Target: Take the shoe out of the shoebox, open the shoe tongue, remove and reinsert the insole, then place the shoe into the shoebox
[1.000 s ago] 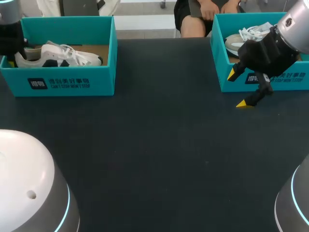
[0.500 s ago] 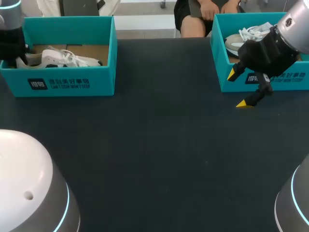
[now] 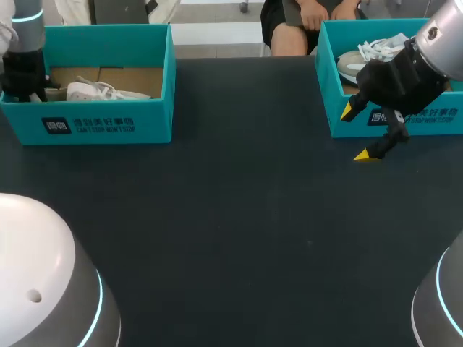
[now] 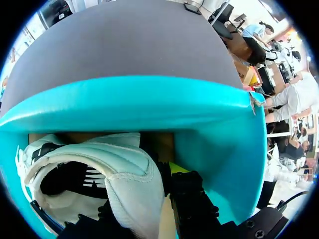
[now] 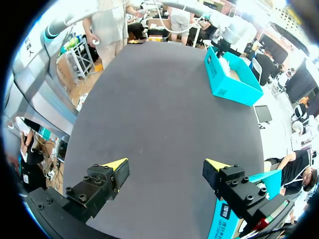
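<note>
In the head view, a teal cardboard shoebox (image 3: 108, 123) stands at the far left of the dark table (image 3: 231, 217). The white lace-up shoe (image 3: 101, 92) lies inside it on the brown floor, with its toe toward the box's right wall. My left gripper (image 3: 25, 78) is down in the box's left end, at the shoe's heel, and its black body hides the grip from this side. A second teal shoebox (image 3: 405, 119) at the far right holds a second white shoe (image 3: 372, 52). My right gripper (image 3: 359, 132) hangs tilted before that box's near left corner, its yellow tips wide apart with nothing between them.

The left wrist view shows what the head view hides. The shoe's (image 4: 99, 169) padded heel collar runs down between my left gripper's (image 4: 139, 196) black fingers (image 4: 192, 204). They are clamped on it from both sides, with one yellow tip showing against its side. The dark lining of the shoe's opening faces the camera. The shoebox's teal wall (image 4: 149, 104) curves round ahead and beside.

In the right wrist view, my right gripper (image 5: 167, 167) is spread over bare table (image 5: 149, 99). A corner of the second teal shoebox (image 5: 222, 226) sits just beside one finger. Well apart across the table is the first shoebox (image 5: 232, 82), with my left arm (image 5: 234, 30) reaching down into it.
</note>
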Robot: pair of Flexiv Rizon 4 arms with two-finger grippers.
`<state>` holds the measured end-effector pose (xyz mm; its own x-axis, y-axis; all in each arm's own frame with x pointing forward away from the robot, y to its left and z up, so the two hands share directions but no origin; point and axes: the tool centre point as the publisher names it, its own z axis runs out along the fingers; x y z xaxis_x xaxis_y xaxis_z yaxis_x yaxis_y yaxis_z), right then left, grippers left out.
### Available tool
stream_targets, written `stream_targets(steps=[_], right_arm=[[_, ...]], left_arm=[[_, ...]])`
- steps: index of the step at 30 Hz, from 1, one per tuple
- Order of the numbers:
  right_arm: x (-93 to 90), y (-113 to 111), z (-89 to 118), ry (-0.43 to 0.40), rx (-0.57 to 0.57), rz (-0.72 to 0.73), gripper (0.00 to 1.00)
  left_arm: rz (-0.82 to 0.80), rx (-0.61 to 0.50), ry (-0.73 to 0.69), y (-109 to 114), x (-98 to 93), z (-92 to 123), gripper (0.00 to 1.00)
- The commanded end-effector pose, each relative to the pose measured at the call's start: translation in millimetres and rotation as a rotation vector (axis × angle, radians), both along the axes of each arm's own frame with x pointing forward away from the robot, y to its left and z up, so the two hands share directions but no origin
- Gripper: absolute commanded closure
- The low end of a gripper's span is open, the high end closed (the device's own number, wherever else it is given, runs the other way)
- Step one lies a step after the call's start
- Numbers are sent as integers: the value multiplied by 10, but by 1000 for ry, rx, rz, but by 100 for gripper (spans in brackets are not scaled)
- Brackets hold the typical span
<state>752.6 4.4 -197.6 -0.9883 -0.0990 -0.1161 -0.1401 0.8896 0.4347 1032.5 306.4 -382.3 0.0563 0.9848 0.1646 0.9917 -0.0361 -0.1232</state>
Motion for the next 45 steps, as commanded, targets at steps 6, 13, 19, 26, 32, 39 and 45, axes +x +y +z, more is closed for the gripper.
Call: stream_targets(steps=[6,13,19,26,32,39,45], right_arm=[[6,9,-4,1,-3,-1,0],[6,9,-4,1,-3,-1,0],[6,9,-4,1,-3,-1,0],[6,9,-4,1,-3,-1,0],[6,9,-4,1,-3,-1,0],[6,9,-4,1,-3,-1,0],[6,9,-4,1,-3,-1,0]], left_arm=[[-16,-20,30,-9,55,-10,38],[-25,-47,19,-8,29,157,46],[-41,-64,0,-36,-6,313,50],[-43,-70,-17,-41,-38,459,49],[-45,-73,-11,-41,-78,497,47],[-51,-68,0,-50,-81,480,46],[-63,-83,0,-61,-110,539,25]])
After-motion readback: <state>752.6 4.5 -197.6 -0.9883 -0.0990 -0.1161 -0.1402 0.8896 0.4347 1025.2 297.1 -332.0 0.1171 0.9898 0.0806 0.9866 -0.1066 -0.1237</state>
